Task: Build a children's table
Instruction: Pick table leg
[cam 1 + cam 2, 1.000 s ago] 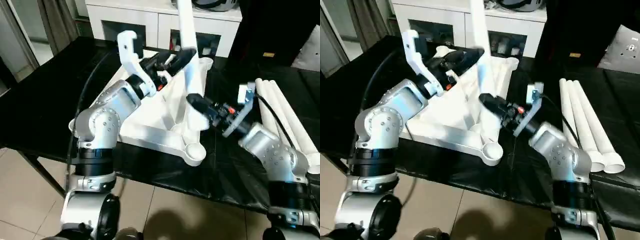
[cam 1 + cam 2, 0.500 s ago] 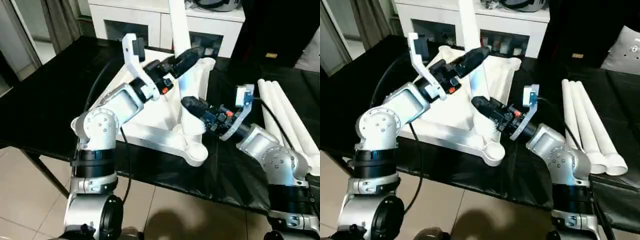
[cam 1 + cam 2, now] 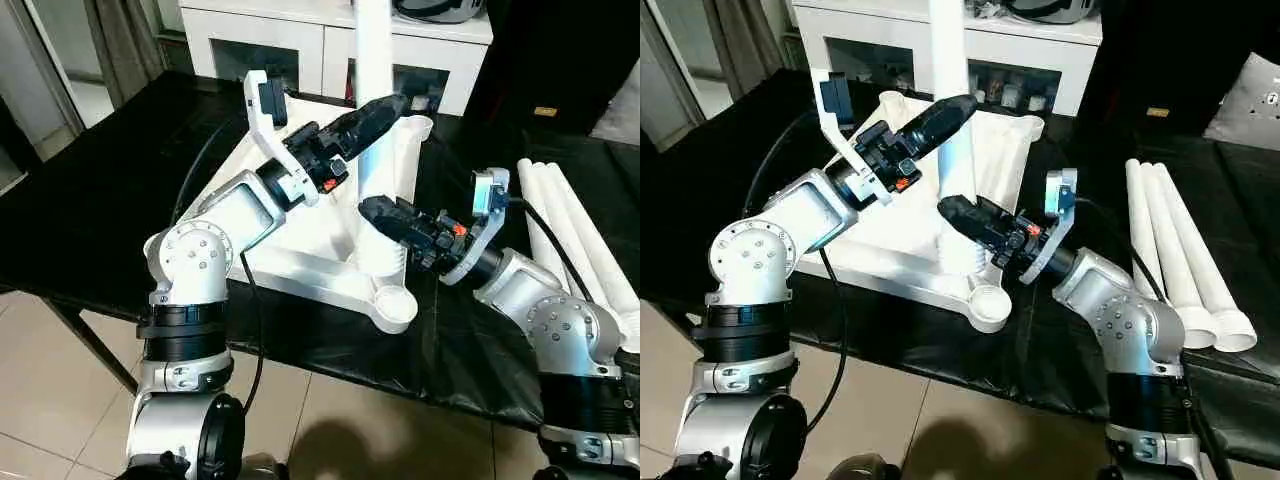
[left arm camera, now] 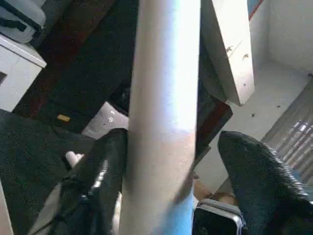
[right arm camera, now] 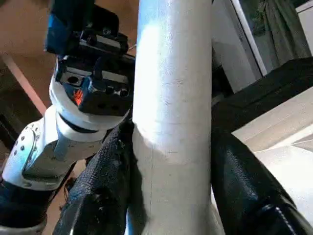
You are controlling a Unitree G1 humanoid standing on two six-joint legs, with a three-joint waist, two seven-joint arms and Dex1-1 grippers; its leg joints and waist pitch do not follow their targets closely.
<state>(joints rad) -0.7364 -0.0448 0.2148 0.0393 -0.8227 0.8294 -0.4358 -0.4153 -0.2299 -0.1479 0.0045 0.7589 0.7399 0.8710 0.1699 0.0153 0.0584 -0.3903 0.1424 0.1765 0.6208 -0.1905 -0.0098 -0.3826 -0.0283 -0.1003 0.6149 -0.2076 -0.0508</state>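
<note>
The children's table top (image 3: 300, 268) lies upside down on the black work table (image 3: 90, 200). One white leg (image 3: 372, 50) stands upright in a socket near its front right corner. My right gripper (image 3: 372, 210) is shut on the leg low down, and both fingers (image 5: 105, 181) press against the leg (image 5: 173, 73). My left gripper (image 3: 388, 106) reaches around the same leg higher up. It is open: one finger (image 4: 105, 166) touches the leg (image 4: 164, 98), while the other finger (image 4: 264, 171) stands off it.
Three spare white legs (image 3: 570, 240) lie side by side at the right of the black table. An empty corner socket (image 3: 392, 308) sits by the table's front edge, with tiled floor below. A white cabinet (image 3: 300, 40) stands behind.
My left gripper has moved right from over the table top to the leg, and its fingers have narrowed around it. The leg now stands more upright. The right gripper has kept its hold.
</note>
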